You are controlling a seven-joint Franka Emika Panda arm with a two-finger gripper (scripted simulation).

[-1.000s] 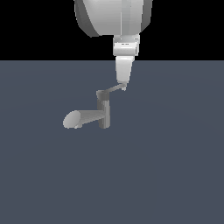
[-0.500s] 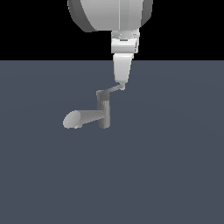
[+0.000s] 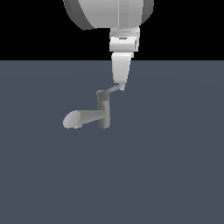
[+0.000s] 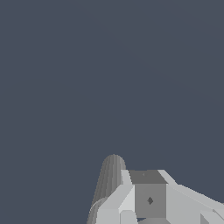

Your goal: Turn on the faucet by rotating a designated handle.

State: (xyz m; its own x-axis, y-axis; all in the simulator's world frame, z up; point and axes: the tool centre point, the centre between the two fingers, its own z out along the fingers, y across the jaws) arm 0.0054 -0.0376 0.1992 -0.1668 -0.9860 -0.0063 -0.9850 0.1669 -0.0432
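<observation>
In the exterior view the grey faucet (image 3: 103,111) stands on the floor, with an upright post and a thick spout (image 3: 78,118) pointing to the exterior view's left. The thin handle (image 3: 112,90) slants up from the post's cap toward the exterior view's right. My gripper (image 3: 120,85) hangs straight down, its fingers together, with the tip touching the raised end of the handle. In the wrist view the ribbed post (image 4: 108,181) lies beside a pale finger (image 4: 148,199); the handle is hidden there.
A flat dark blue-grey floor (image 3: 166,166) spreads all around the faucet, under a black background. The arm's large white body (image 3: 109,13) fills the top of the exterior view.
My gripper has shifted slightly to the exterior view's left, still at the handle's raised end. The handle's tip has moved with it by a small amount.
</observation>
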